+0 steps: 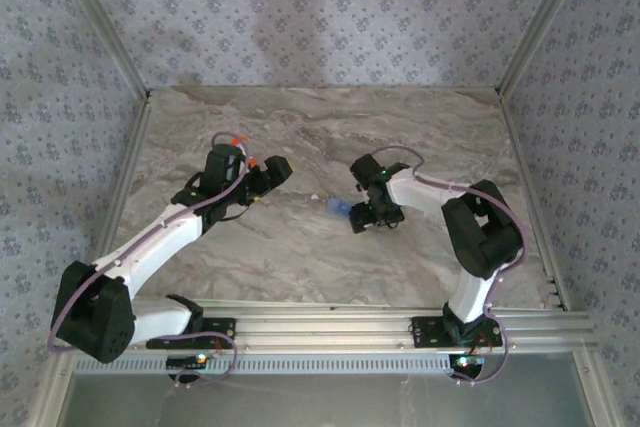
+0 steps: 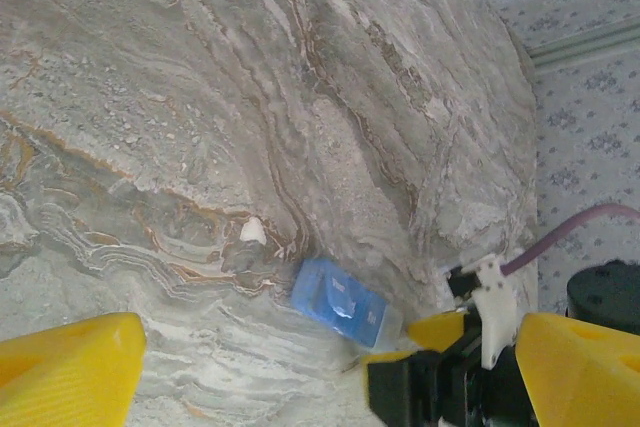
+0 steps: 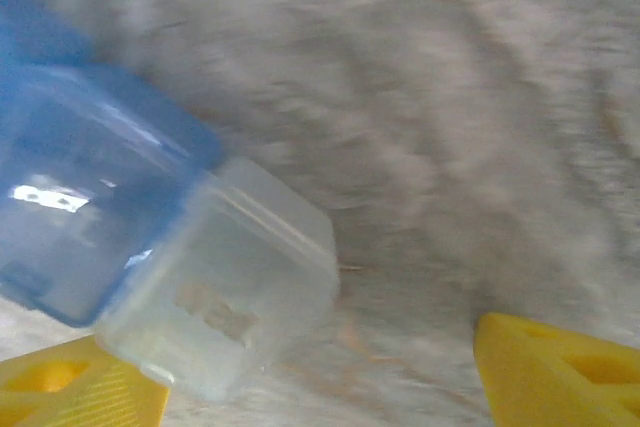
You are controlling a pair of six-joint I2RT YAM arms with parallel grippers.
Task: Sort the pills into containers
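marbled table [image 1: 320,137] (grey-brown), patterned wallpaper walls [image 1: 320,7] around.

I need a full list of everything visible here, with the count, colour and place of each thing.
table: 1, grey-brown marble, under everything
pill box: 1, translucent blue with a clear end, on the table between both arms
pill: 1, white, on the table near the box, apart from it
walls: 3, patterned grey-blue, around the table
left arm: 1, black-white; yellow jaws open, empty
right arm: 1, black-white; yellow jaws open beside the box
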